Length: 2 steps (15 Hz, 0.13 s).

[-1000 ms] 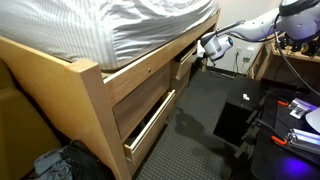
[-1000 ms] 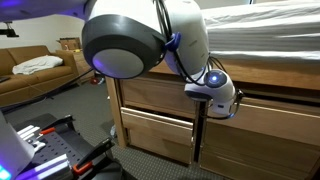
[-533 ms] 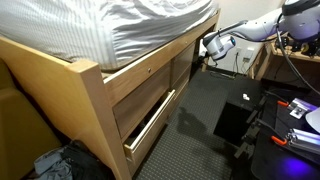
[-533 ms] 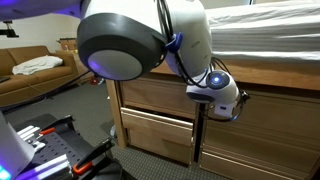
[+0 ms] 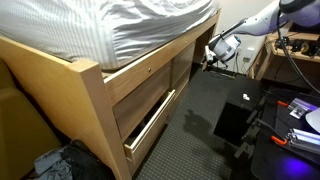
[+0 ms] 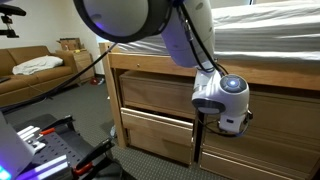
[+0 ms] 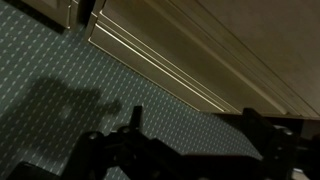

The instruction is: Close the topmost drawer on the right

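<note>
Drawer (image 6: pixel 285 115): front sticking out past bed frame (image 6: pixel 160 60); I judge it partly open.
End effector (image 6: pixel 225 120): away from that front; apart or together, I cannot tell.

in both exterior views we see our arm (image 5: pixel 258 24) stretched out long, its white wrist (image 6: pixel 222 95) bent downward. our gripper (image 7: pixel 190 140) is a dark shape in the wrist view, fingers (image 7: pixel 135 118) apart, holding nothing.
</note>
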Motion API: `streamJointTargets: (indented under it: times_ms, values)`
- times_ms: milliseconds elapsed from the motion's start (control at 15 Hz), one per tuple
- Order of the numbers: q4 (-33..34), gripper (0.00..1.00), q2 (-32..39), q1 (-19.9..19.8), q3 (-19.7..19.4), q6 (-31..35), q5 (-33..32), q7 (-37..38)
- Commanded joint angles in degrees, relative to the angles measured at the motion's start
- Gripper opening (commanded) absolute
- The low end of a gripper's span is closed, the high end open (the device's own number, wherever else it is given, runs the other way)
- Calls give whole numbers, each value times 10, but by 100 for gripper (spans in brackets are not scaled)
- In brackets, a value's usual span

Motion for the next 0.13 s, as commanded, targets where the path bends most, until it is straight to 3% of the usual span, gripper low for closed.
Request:
streamJointTargets:
  times_ms: [0,67]
  values:
    - [-8,100,-11,-7,-3,-18,31,-26]
    - [-18,100,-21,-21,-1,-26,35,-33]
